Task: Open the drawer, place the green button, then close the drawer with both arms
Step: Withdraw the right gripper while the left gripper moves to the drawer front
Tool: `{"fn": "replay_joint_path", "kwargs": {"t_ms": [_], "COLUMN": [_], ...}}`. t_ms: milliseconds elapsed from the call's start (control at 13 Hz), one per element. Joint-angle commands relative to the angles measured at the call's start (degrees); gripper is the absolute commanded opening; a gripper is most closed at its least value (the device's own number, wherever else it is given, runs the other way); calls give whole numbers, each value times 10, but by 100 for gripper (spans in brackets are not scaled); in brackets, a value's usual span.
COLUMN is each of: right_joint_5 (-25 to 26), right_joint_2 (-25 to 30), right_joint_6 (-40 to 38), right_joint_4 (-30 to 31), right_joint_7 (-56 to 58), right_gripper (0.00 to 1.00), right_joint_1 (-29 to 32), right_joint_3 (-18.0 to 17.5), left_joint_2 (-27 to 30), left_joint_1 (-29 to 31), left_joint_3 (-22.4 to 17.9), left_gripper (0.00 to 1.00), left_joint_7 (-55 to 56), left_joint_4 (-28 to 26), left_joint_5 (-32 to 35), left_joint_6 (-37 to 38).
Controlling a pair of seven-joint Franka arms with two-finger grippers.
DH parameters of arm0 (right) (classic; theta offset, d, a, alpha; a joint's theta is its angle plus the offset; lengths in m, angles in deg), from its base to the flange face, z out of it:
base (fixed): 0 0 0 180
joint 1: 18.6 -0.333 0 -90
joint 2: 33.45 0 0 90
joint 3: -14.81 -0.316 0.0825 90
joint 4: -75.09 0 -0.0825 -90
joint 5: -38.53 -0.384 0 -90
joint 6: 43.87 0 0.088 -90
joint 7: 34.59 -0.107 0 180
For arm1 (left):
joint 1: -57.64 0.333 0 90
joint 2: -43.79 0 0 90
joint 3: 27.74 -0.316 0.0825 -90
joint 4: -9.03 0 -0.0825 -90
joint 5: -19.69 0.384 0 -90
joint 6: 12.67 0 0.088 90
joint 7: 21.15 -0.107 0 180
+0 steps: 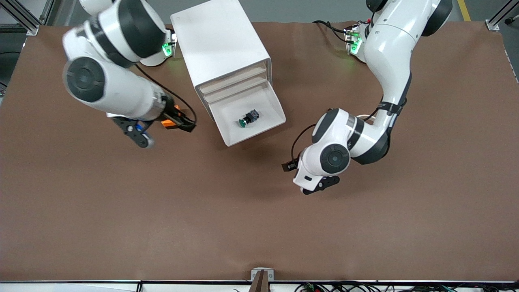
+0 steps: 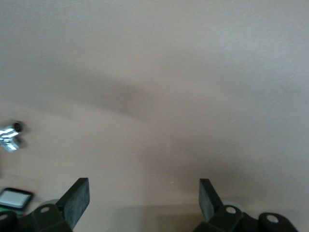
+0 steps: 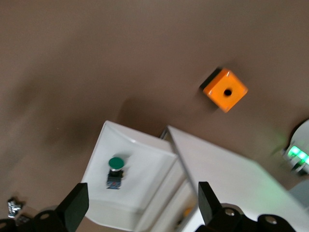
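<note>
While in the drawer (image 1: 248, 121), the button (image 1: 248, 118) lies clear of the right claw (image 3: 140, 200)

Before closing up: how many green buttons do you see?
1. The green button lies in the pulled-out lowest drawer of the white cabinet. The upper drawers' insides are hidden.

Two large glossy white robot arms, the right arm (image 1: 117, 81) at the upper left of the front view and the left arm (image 1: 381, 81) at the upper right, have rounded segments divided by black joint bands, round black caps on the joints, and thin black cables looping alongside them. Each base glows with a small green light near the top edge. The right gripper (image 3: 140, 208) and left gripper (image 2: 144, 203) are black, with flat wedge-shaped fingers (image 2: 77, 198) fixed by silver screws.
</note>
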Motion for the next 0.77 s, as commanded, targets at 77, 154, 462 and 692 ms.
{"fn": "replay_joint_path", "kwargs": {"t_ms": [77,154,462,692], "right_joint_5": [45,73,83,90], "right_joint_2": [57,64,76,73], "right_joint_6": [-40,-43,-44,-29], "right_joint_4": [15,15,21,16], "right_joint_7": [189,225,377,477], "right_gripper": [100,100,100,100], "right_joint_1": [82,90,162,211], "right_joint_3": [-10,-10,-10,-10], "left_joint_2": [2,1,4,1], "left_joint_1": [-62,-70,-91,-121], "left_joint_3": [-5,-5,-4,-3], "left_gripper": [100,100,100,100], "left_joint_7": [103,127,157,196], "left_joint_4": [-20,-31,-109,-118], "left_joint_5": [73,79,80,80], "left_joint_6": [-69,-87,-201,-221]}}
